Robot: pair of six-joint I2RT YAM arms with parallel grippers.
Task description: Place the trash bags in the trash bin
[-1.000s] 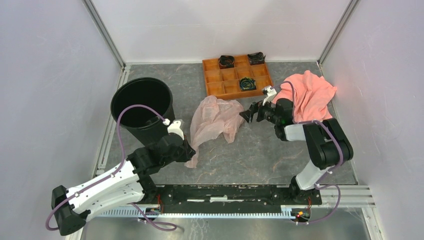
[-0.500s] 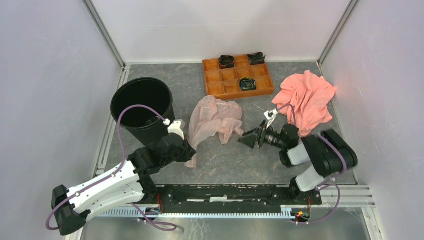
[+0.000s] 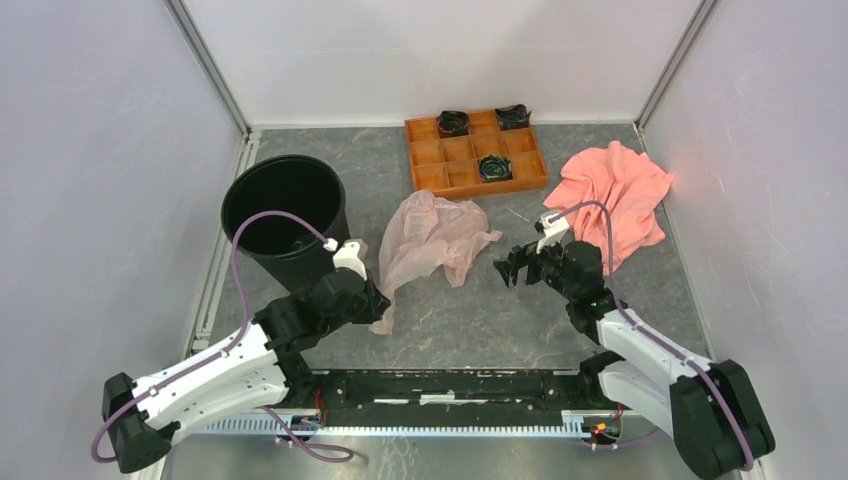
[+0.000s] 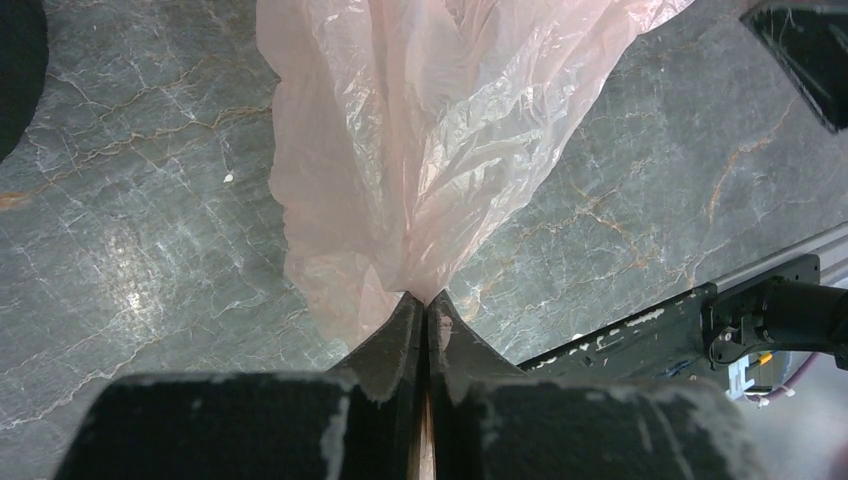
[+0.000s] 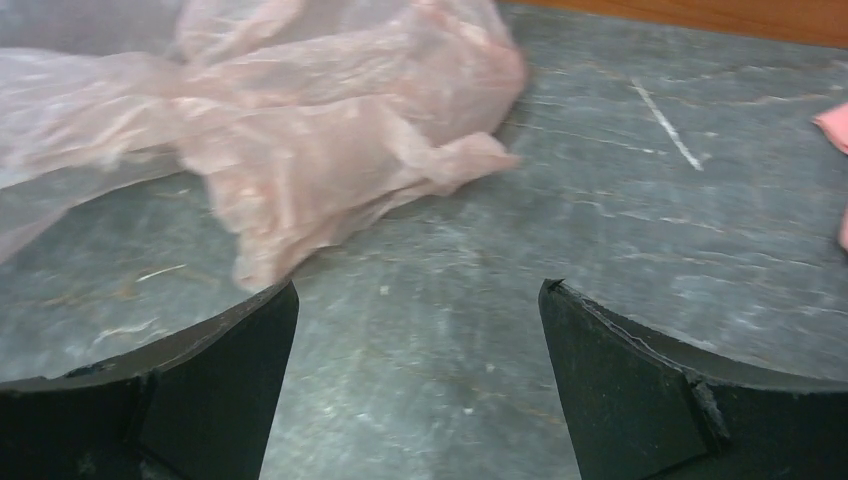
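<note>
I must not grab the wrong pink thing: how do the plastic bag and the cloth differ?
The bag is pale, translucent and crinkly; the cloth is opaque salmon. The bag lies near the bin; the cloth lies far right. The left claw pinches the bag's corner; nothing holds the cloth. Both lie crumpled.

Bare grey table (image 3: 480, 325) lies open between the trash bag (image 3: 430, 235) and the front rail. A narrower gap separates the bag's right edge from the right gripper (image 3: 510, 268), whose fingers are spread wide. The trash bin (image 3: 290, 268) stands left of the bag, mouth upward, close to the left rail. The left gripper (image 3: 375, 303), pinched on the bag's near corner, crowds the bin's near-right side. The orange tray (image 3: 478, 187) bounds the back, and the pink cloth (image 3: 615, 195) bounds the right.
</note>
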